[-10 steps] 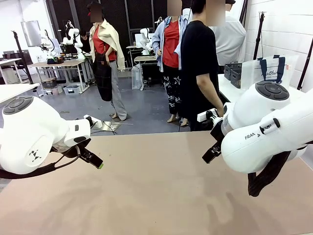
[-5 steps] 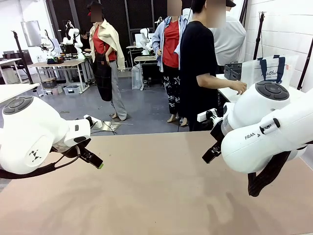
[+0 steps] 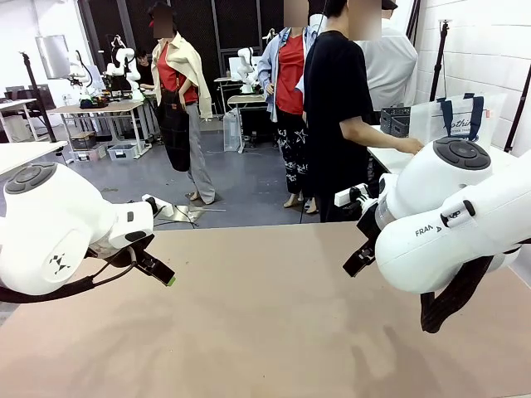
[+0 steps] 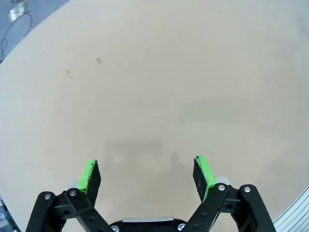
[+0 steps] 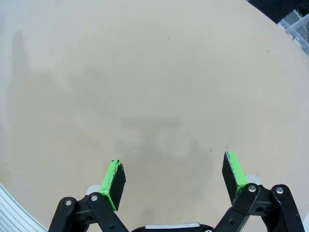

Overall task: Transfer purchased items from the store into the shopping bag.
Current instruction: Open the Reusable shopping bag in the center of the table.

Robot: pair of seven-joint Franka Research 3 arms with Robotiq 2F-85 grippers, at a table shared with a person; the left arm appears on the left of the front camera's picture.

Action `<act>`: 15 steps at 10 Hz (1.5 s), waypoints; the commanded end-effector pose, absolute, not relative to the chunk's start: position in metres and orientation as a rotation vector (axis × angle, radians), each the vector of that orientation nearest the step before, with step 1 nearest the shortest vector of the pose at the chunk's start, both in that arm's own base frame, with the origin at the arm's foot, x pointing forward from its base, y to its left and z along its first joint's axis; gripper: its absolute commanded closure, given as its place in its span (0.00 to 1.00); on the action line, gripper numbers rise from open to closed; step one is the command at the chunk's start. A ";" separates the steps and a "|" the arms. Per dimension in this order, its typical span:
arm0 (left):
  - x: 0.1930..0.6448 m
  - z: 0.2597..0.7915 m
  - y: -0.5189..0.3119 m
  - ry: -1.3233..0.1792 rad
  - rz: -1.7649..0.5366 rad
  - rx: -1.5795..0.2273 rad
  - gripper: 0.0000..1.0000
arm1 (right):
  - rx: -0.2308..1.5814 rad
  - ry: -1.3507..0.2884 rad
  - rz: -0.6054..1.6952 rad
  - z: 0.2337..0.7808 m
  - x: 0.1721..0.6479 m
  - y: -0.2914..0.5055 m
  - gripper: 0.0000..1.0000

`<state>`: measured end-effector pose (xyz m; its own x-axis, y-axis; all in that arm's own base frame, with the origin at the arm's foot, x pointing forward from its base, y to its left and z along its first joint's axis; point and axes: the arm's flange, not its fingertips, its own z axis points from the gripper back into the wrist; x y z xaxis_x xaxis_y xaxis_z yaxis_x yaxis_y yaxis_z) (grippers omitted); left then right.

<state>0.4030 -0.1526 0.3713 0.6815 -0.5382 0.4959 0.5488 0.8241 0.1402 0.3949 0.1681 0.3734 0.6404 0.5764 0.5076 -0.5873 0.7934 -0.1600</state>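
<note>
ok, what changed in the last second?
The person's hand rose from their side and reached toward picture right, to the dark basket beside the shopping bag. Whether it has hold of anything cannot be told. Both arms stayed put: left gripper and right gripper open above the table, holding nothing.

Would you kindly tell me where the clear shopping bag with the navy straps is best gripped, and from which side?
Probably by a navy strap handle, coming from above. The shopping bag stands upright at the far right, its straps run up to its top edge, and its thin clear walls would likely give the jaws little firm to close on.
</note>
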 end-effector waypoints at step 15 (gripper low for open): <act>0.403 0.371 -0.151 -0.550 -0.607 -0.021 0.00 | 0.021 -0.572 0.663 0.373 0.395 0.168 0.00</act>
<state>0.4030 -0.1526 0.3713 0.6814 -0.5382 0.4959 0.5488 0.8241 0.1402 0.3949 0.1681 0.3734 0.6404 0.5764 0.5076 -0.5873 0.7934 -0.1600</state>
